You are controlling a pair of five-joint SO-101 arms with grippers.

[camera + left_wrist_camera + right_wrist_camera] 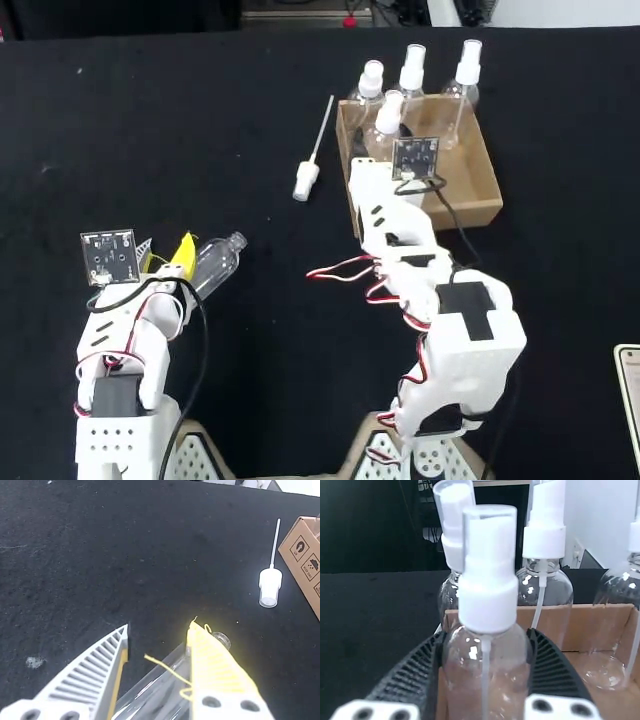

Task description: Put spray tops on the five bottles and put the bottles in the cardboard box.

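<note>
1. The high view lays out the scene. Three clear plastic bottles with white spray tops (412, 68) stand along the far wall of the open brown cardboard box (478, 210). A loose white spray top (306, 181) with a long dip tube lies on the black desk (180, 130) just left of the box.
2. The right wrist view shows the right tool (485, 635), its black fingers opening around a fourth clear capped bottle (487, 675), upright inside the box.
3. The left wrist view shows the left tool (160, 630), one white and one yellow finger, part open above an uncapped clear plastic bottle (155, 692). It lies on its side well left of the box, with its neck open.

Black tabletop (150, 130) with lint speck (34, 662); pale flat object (630, 400) at right edge; white wall (600, 520) behind.
</note>
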